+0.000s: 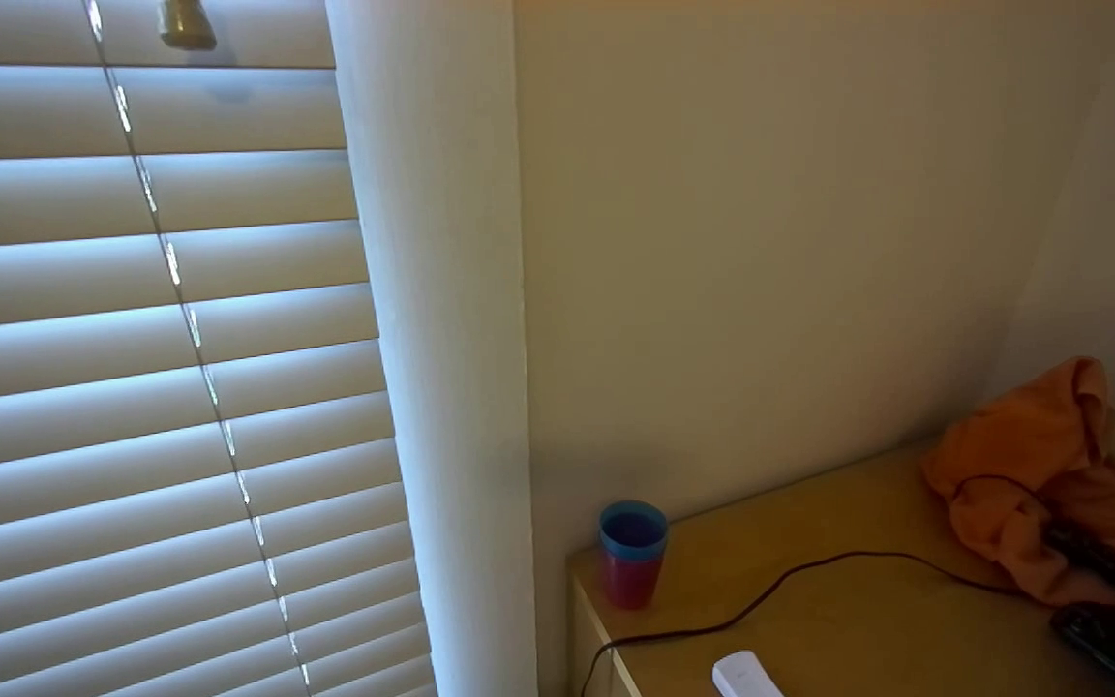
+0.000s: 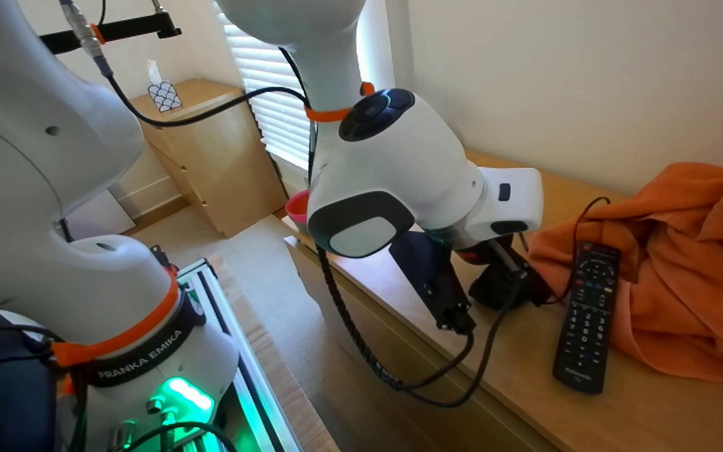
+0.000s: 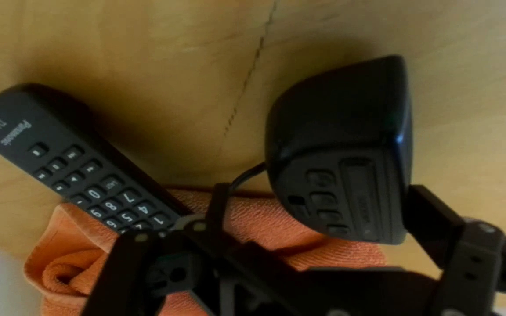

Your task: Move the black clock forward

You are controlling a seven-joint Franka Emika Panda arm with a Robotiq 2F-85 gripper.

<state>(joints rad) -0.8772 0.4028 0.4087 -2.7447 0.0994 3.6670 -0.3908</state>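
The black clock is a low, rounded dark block with buttons on one face. In the wrist view it stands on the wooden top, right of the middle, with its cord leaving on the left. My gripper is open around its near end. The right finger is at the clock's right side; contact cannot be told. The left finger is apart from it, with a gap between. In an exterior view my gripper is low beside the orange cloth, and the clock cannot be told apart from the dark fingers there.
A black TV remote lies partly on the orange cloth, right of the gripper; it also shows in the wrist view. A blue and pink cup stands at the far corner. A cord crosses the top. A white object lies nearby.
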